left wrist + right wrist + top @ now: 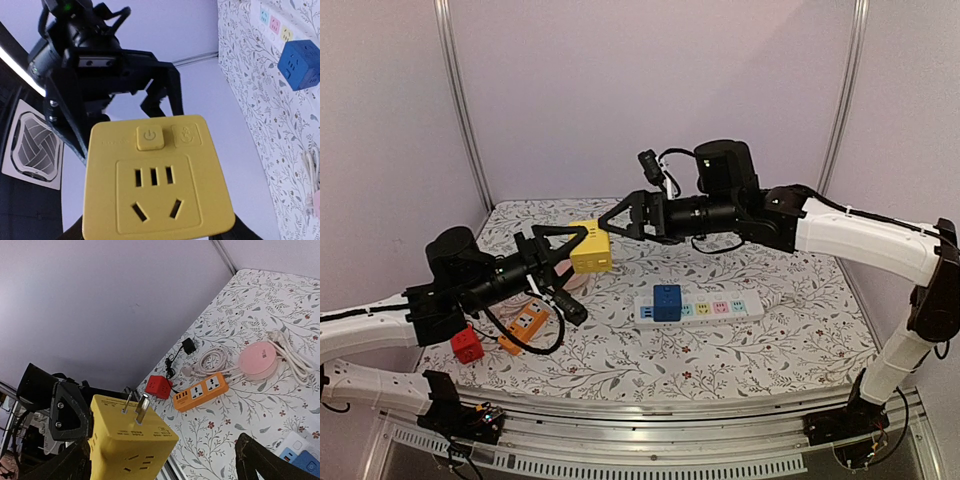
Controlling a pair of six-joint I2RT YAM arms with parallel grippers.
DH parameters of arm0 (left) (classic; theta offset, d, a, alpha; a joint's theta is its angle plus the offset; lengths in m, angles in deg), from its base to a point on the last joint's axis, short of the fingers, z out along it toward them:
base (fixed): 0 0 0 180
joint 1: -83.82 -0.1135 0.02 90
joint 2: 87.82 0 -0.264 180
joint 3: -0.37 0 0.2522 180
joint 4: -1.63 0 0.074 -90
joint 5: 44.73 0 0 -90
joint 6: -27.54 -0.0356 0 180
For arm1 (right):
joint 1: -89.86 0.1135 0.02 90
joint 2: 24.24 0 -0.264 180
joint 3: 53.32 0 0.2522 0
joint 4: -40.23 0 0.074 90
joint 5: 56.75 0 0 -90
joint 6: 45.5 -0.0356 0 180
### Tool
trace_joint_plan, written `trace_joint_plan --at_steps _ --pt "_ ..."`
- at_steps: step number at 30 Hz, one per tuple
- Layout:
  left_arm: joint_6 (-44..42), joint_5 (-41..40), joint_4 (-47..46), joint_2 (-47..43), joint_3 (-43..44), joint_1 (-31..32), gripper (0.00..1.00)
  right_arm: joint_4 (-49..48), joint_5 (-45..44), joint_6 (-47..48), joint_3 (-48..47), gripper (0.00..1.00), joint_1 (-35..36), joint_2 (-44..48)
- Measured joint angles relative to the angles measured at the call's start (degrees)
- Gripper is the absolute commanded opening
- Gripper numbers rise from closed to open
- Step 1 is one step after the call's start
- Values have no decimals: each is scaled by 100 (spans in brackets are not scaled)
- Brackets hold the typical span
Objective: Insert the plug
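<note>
While your left end effector [570,248] pinches the yellow plug cube [592,250] by its flat sides in mid-air, your right end effector [612,228] stands spread just beside it. Judge the cube light, rigid and slick: hold the faces, never the prongs [136,409]. The power strip [720,308] lies below on the surface [770,350].

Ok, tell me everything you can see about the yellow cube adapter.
The yellow cube adapter looks like matte plastic. One face carries a power button, an embossed square beside it, and socket slots: three straight above two slanted. Another face bears metal prongs. It hangs in the air above the table, clamped by the left gripper; the right gripper stands open close by.
</note>
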Motion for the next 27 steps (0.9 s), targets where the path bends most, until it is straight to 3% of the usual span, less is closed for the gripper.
trace_joint_plan --at_steps 5,10,17,27 --pt "1493 -1360 994 186 304 295 0 258 -2557 1338 560 99 678 1040" --pt "2837 -2203 1637 291 686 391 0 -267 -3860 2120 826 99 1414 1296" --pt "4146 -2393 2131 219 780 619 0 -879 -4238 2507 1099 99 1484 590" --pt "6113 -2302 2953 151 1484 708 0 -1794 -4013 2734 1427 99 1486 542"
